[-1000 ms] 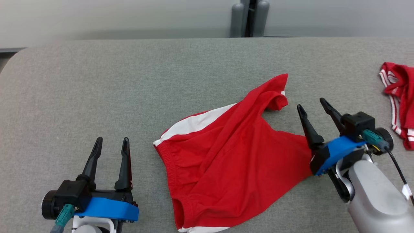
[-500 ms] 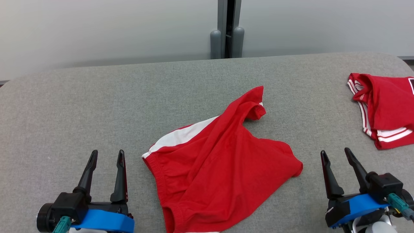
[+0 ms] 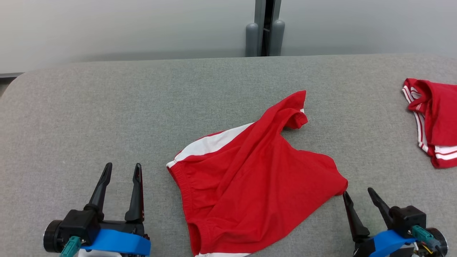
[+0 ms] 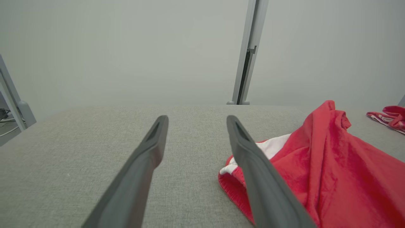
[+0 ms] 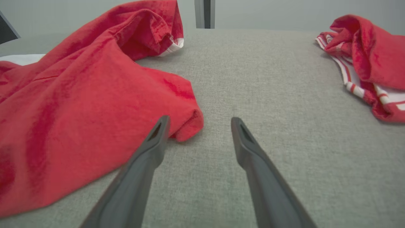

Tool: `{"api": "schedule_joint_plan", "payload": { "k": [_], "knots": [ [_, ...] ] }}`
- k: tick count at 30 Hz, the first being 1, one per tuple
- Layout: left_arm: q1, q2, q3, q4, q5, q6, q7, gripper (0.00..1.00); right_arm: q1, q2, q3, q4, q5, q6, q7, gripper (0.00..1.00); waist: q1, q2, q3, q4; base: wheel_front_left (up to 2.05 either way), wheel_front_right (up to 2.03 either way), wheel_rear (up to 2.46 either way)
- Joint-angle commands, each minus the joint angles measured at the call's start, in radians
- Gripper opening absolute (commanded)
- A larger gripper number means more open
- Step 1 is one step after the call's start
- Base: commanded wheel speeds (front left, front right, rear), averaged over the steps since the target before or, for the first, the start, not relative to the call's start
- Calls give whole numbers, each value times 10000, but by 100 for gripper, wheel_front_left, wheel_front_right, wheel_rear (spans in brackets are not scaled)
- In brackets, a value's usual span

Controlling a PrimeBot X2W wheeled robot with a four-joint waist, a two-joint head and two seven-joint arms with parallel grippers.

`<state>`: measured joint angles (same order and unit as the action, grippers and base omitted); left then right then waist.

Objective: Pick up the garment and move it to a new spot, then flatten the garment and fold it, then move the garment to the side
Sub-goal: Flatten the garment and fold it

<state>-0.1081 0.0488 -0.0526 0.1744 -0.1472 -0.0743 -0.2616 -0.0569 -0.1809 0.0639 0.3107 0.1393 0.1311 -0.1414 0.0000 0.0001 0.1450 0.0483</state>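
Observation:
The garment [image 3: 250,178], red shorts with a white side stripe, lies rumpled in the middle of the grey table [image 3: 107,107]; it also appears in the wrist views [image 4: 332,164] [image 5: 79,104]. At the lower left my left gripper [image 3: 122,168] stands open and empty, a little left of the waistband. My right gripper [image 3: 357,192] is open and empty at the lower right, its fingertips just beside the garment's right corner, apart from it. In the right wrist view that corner [image 5: 190,123] lies just ahead of the left finger.
A second red garment with white stripes [image 3: 433,121] [image 5: 364,63] lies at the table's right edge. A grey post [image 3: 265,32] stands behind the far edge. The table's far left corner is rounded.
My right gripper has drawn back from beside the garment's right side to the lower right. The head camera has shifted. The garment and left gripper stay put.

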Motion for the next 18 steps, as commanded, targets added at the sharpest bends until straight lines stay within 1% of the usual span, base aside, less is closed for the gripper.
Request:
{"api": "schedule_joint_plan", "payload": {
  "k": [1,11,12,13,18],
  "knots": [
    [-131,37,-4,2,-14,-22,-45,100,-11,-1,-14,194,-64,-9,-26,100,0,-1,79,102,0,0,0],
    [-369,37,-18,-6,-31,-40,-45,100,-1081,-15,235,1929,-244,-9,-350,100,0,-1,509,433,0,0,0],
    [-378,37,-16,1,-35,-38,-45,100,-1170,40,322,2085,-239,-7,-323,47,0,-1,538,444,0,0,0],
    [-397,37,-16,5,-38,-35,-45,100,-1265,79,386,2228,-234,-7,-334,0,0,-1,565,454,0,0,0],
    [-400,39,-14,42,-64,2,-45,100,-1495,-73,458,2716,-153,-10,-628,0,0,-1,568,439,0,0,0]
  ]
}}
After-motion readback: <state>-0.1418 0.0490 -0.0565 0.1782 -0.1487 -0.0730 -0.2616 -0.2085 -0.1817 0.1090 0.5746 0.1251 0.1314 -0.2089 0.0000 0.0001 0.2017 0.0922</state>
